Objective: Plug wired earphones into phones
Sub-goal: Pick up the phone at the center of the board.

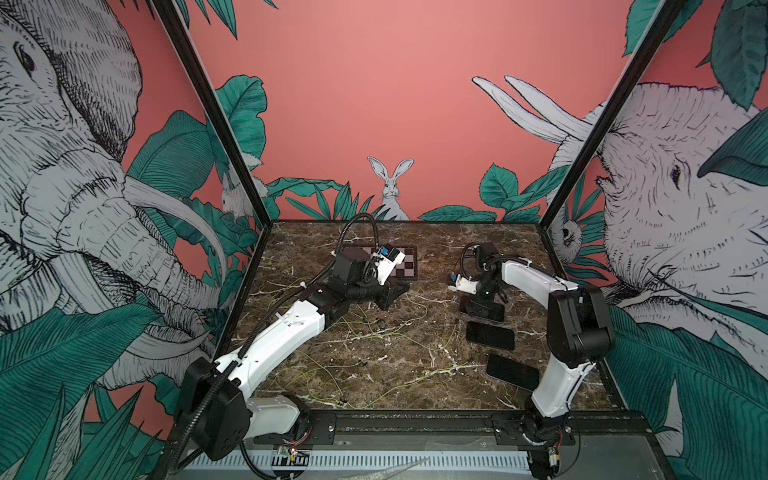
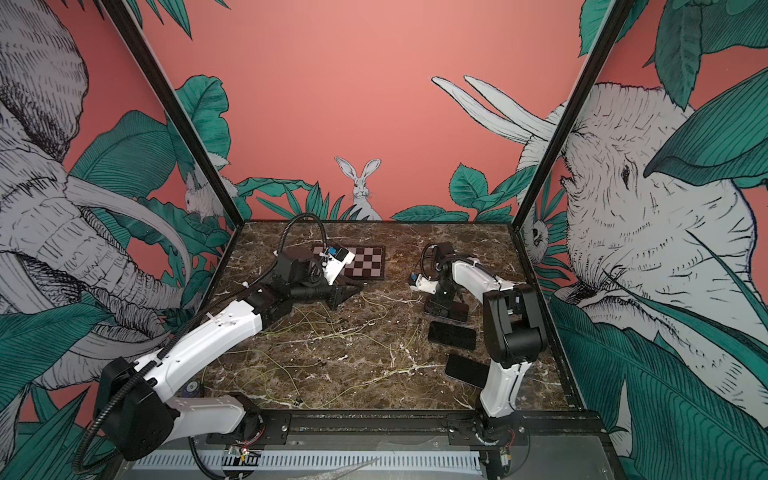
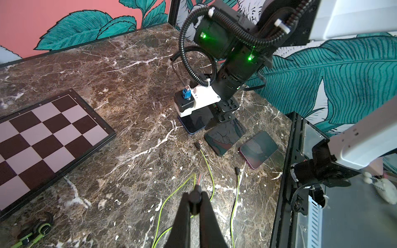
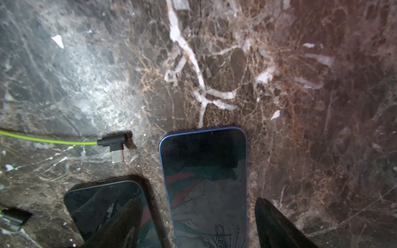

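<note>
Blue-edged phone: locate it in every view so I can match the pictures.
Top view: the blue-edged phone is farthest in the phone row, right of centre.
Top view: it holds the same place.
Left wrist: it is near centre.
Right wrist: it is bottom middle.
Shared landmark: the middle phone lies beside it everywhere.

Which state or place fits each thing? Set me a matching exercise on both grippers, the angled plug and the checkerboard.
1 left gripper
2 right gripper
3 angled plug
4 checkerboard

A lying loose beside the blue-edged phone
B open, fingers either side of the blue-edged phone
C near the back wall
D shut on a cord

Pairs: 1-D, 2-B, 3-A, 4-C
</note>
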